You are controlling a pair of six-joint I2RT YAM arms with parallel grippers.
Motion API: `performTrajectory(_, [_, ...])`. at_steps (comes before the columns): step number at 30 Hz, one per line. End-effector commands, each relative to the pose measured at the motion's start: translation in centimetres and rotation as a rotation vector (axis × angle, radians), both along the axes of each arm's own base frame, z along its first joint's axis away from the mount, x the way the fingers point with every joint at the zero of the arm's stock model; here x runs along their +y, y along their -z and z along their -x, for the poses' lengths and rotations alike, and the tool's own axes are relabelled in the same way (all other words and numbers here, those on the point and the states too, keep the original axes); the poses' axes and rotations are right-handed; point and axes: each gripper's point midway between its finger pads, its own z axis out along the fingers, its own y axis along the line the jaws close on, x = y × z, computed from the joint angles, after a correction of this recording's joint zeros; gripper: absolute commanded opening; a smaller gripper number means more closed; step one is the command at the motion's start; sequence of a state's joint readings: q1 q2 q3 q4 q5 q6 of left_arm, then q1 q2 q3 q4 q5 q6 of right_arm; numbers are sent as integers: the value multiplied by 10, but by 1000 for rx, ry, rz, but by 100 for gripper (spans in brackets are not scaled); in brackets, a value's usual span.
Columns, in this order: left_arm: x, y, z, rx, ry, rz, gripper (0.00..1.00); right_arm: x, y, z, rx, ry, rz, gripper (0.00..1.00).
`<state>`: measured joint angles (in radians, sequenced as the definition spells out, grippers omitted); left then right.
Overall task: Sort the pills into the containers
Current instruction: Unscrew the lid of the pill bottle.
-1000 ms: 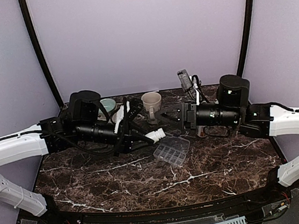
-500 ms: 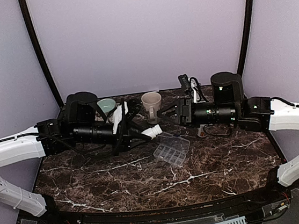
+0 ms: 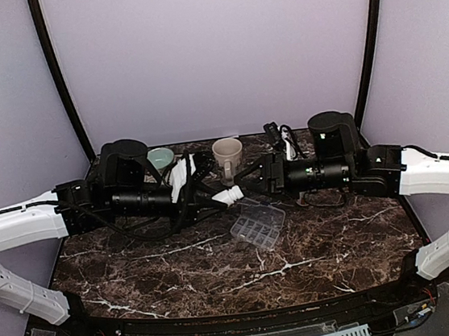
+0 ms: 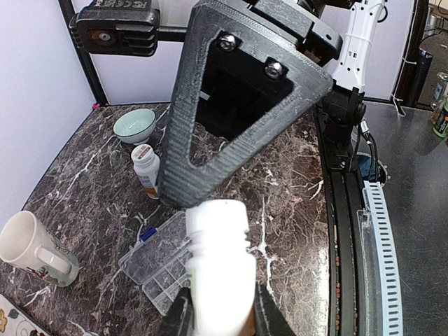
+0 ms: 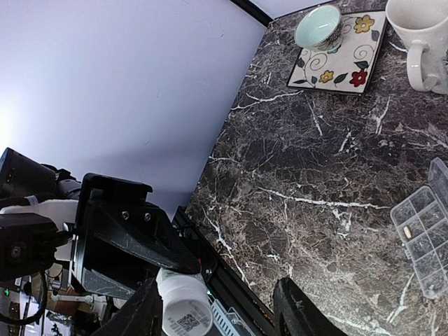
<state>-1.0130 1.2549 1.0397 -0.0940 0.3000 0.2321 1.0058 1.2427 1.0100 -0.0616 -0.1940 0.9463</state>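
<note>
My left gripper (image 3: pixel 224 198) is shut on a white pill bottle (image 3: pixel 232 195) and holds it level above the table, cap end towards the right arm. In the left wrist view the bottle (image 4: pixel 220 266) fills the space between my fingers. My right gripper (image 3: pixel 251 173) is open, with its jaws near the bottle's far end; that end (image 5: pixel 183 308) shows beside its left finger (image 5: pixel 143 315). The clear pill-organizer tray (image 3: pixel 258 225) lies open on the marble below them, also seen in the left wrist view (image 4: pixel 154 262) and the right wrist view (image 5: pixel 423 238), with one small pill (image 5: pixel 406 232) in a compartment.
A cream mug (image 3: pixel 228 153) stands at the back middle. A pale green bowl (image 3: pixel 160 157) sits on a floral tile (image 5: pixel 336 59) at the back left. A second bowl (image 4: pixel 134 124) and a second pill bottle with an orange label (image 4: pixel 145 168) stand to the right.
My right arm has moved down, bringing its open jaws close to the bottle's cap end. My left gripper has kept the bottle almost still.
</note>
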Motion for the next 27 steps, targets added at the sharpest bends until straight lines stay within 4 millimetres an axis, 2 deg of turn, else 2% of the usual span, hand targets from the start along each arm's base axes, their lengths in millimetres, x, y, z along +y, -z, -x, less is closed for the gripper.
performTrajectory(1, [0, -5, 0, -36, 0, 13, 0, 8, -20, 4, -3, -27, -63, 55])
performTrajectory(13, [-2, -4, -1, -43, 1, 10, 0, 18, -19, 17, 16, -73, -73, 55])
performTrajectory(18, [-3, -4, -1, -42, 3, 7, 0, 20, -20, 20, 16, -82, -77, 52])
performTrajectory(22, [-3, -4, -1, -45, 2, 7, 0, 23, -21, 22, 17, -91, -78, 40])
performTrajectory(27, [-3, -5, -2, -47, -2, 12, 0, 26, -21, 24, 14, -105, -70, 13])
